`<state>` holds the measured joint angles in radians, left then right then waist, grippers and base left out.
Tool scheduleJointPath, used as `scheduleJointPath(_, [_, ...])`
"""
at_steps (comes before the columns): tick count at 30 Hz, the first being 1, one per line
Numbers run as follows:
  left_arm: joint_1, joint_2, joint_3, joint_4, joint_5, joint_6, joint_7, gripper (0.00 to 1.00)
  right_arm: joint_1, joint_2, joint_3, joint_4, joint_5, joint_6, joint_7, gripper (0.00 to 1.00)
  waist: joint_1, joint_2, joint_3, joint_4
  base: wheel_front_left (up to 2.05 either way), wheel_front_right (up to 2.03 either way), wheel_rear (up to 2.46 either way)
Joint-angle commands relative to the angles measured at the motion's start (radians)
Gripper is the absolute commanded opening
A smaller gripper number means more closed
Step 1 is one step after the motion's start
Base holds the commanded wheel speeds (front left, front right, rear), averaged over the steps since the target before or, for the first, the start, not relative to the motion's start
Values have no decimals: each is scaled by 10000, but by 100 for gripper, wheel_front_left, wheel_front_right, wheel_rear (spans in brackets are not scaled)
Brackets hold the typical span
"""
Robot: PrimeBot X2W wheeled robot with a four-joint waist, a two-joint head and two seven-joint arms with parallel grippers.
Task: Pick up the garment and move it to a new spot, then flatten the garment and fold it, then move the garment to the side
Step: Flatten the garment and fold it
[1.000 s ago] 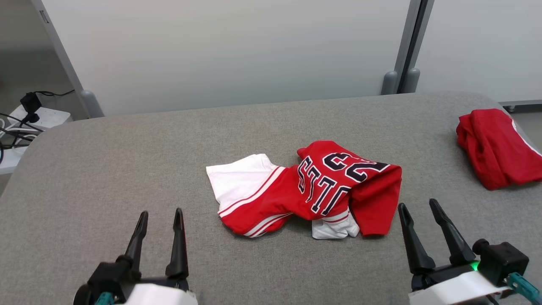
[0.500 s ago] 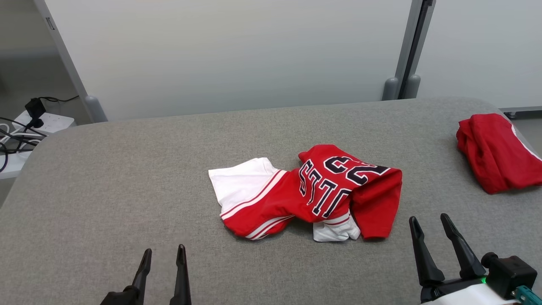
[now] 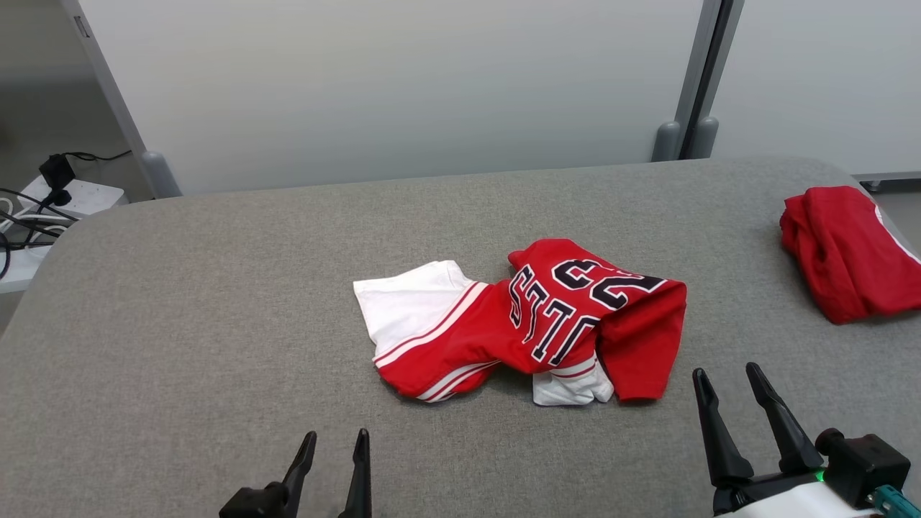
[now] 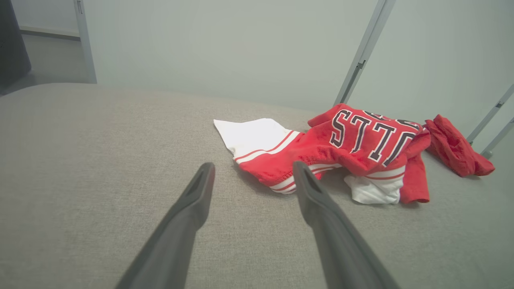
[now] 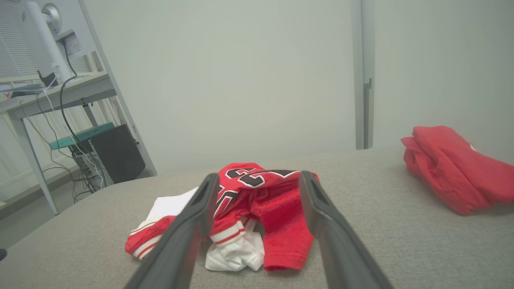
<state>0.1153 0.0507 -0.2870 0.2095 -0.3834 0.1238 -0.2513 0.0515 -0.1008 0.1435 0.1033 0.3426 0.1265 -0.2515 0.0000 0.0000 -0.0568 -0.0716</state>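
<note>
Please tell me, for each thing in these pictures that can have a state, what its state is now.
jersey: crumpled in a heap on the gray table, not flattened or folded, held by nothing.
red garment: bunched in a loose fold at the table's right edge.
left gripper: open, empty, short of the jersey.
right gripper: open, empty, short of the jersey.
power strip: black plug inserted.

Place: we read it as a lab.
Signs: we see partition panels (image 3: pixel 403 86), a power strip (image 3: pixel 80 194), a monitor (image 5: pixel 35 28), a computer tower (image 5: pixel 118 152).
</note>
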Motion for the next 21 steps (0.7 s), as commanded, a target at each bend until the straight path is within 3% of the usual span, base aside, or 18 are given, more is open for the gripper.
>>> scheduleJointPath(1, [-761, -4, 138, -84, -270, -34, -105, 100, -281, -173, 276, -311, 20, 42, -103, 100, 0, 0, 76, -46, 0, 0, 0])
scheduleJointPath(17, [-3545, -5, -1710, 3243, -2361, 355, -105, 100, -873, -381, 667, -396, 135, 42, -103, 100, 0, 0, 995, -753, 0, 0, 0])
scheduleJointPath(21, [-4335, -5, -2124, 4191, -2895, 679, -105, 100, -1142, -435, 799, -439, 200, 42, -103, 100, 0, 0, 1411, -1101, 0, 0, 0])
